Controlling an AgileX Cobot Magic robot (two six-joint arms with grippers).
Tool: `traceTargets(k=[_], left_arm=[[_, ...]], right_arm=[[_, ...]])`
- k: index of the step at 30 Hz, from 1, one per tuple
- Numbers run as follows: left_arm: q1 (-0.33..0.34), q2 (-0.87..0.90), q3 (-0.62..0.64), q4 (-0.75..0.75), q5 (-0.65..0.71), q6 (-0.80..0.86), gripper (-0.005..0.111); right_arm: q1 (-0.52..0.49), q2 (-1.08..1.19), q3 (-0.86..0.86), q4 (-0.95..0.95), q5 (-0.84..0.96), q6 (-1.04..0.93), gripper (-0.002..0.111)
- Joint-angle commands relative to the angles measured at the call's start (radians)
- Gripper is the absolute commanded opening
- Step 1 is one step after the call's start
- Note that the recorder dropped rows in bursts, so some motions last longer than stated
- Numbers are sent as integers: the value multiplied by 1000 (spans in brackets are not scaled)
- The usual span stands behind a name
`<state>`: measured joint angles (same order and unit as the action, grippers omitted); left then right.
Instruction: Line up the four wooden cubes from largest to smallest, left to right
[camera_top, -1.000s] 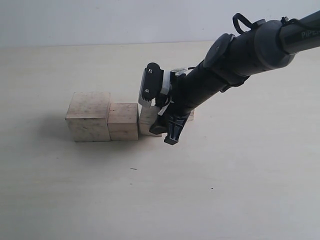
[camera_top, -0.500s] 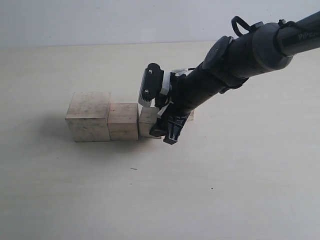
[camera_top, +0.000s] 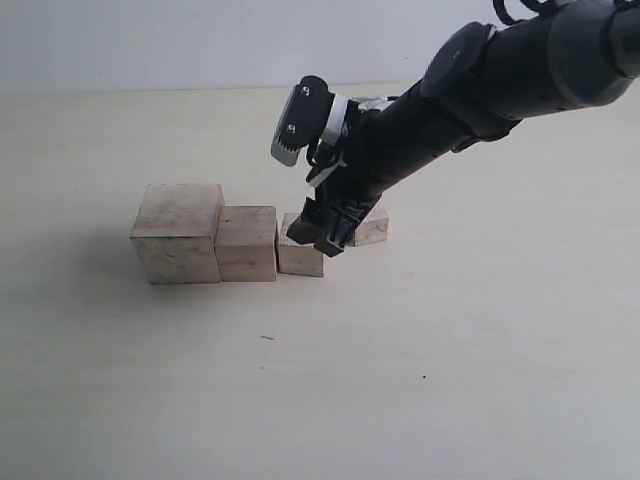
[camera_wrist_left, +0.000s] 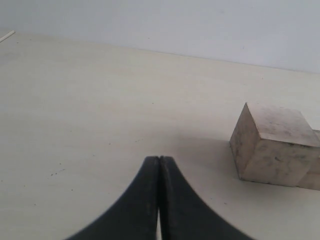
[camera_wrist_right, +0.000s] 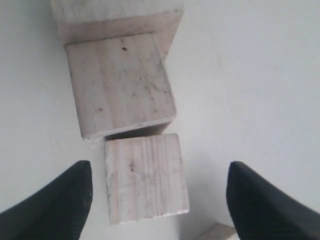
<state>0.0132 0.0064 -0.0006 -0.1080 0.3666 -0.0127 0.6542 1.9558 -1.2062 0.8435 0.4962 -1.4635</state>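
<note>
Wooden row shown three-quarters built, L to R: largest cube, second cube, third cube, all touching. Third placement judged done. Right gripper is seen above it, jaws wide, nothing held. Smallest cube is left just behind; pickup & placement at right end needed next. Vs 1 s ago: gripper raised off third cube, jaws widened.

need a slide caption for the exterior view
Open right claw over the third pale wooden cube, lined up after the largest cube and second cube; the smallest cube sits apart.
</note>
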Motion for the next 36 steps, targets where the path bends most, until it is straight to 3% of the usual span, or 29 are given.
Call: traceTargets(k=[1, 4, 8, 13, 18, 36], left_arm=[[-7, -6, 1, 1, -5, 1, 0], [-7, -6, 1, 1, -5, 1, 0], [-7, -6, 1, 1, -5, 1, 0], [-7, -6, 1, 1, -5, 1, 0], [-7, -6, 1, 1, -5, 1, 0], [-7, -6, 1, 1, -5, 1, 0]], right_arm=[[-3, -71, 1, -164, 18, 230, 69], [-3, -108, 1, -297, 59, 444, 59], [-3, -115, 1, -407, 116, 705, 33], [-3, -68, 3, -416, 123, 785, 0], [-3, -17, 3, -414, 120, 869, 0], [-3, 55, 3, -417, 9, 889, 0]])
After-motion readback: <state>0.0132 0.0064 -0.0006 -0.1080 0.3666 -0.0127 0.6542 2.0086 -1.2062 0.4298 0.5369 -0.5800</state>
